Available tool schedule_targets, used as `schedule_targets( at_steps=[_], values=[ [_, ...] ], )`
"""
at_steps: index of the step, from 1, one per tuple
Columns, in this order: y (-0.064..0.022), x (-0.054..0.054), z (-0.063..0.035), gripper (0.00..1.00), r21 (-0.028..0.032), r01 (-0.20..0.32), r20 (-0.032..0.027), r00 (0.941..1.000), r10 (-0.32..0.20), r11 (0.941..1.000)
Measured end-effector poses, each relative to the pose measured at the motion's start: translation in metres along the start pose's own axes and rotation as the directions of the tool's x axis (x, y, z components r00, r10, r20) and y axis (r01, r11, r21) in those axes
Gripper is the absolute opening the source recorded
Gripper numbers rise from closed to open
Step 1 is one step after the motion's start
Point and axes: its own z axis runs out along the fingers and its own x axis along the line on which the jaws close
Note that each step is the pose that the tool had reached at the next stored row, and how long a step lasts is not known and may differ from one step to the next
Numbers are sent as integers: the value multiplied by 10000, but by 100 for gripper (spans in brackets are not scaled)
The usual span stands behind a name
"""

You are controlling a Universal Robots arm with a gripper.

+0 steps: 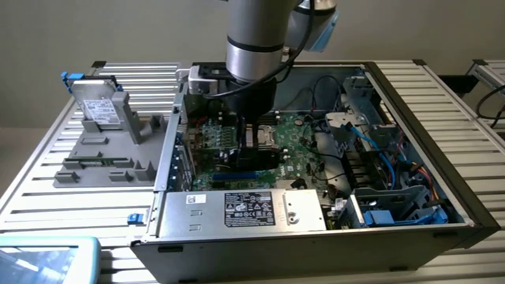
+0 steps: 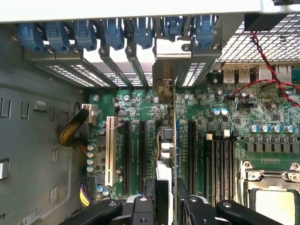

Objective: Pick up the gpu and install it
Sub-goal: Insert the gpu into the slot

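The thick silver-and-black robot arm (image 1: 252,35) reaches straight down into the open dark-grey metal computer case (image 1: 465,201), which lies on its side on a slatted aluminium table (image 1: 47,177). Its black two-fingered gripper (image 2: 167,194) is clamped on the gpu (image 2: 165,91), a thin flat card seen edge-on, with a finger pressed against each face. The card stands upright over the large green motherboard (image 2: 234,108), lined up between two long black expansion slots (image 2: 143,154). Its silver metal bracket end sits right up against the case's rear wall, under the row of blue plastic clips (image 2: 84,33). I can't tell whether it is fully seated. A silver power supply box with a black label (image 1: 245,210) sits at the case's near edge. Towards the exterior view's left, well apart from the case, a grey hard drive with a white label (image 1: 101,109) leans in a grey moulded fixture (image 1: 103,160).
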Motion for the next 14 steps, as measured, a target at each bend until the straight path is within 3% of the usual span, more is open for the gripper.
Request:
schedule_targets(
  at_steps=[14],
  values=[
    [55, -33, 73, 28, -2, 3, -4, 10000, -3, 10000]
  ],
)
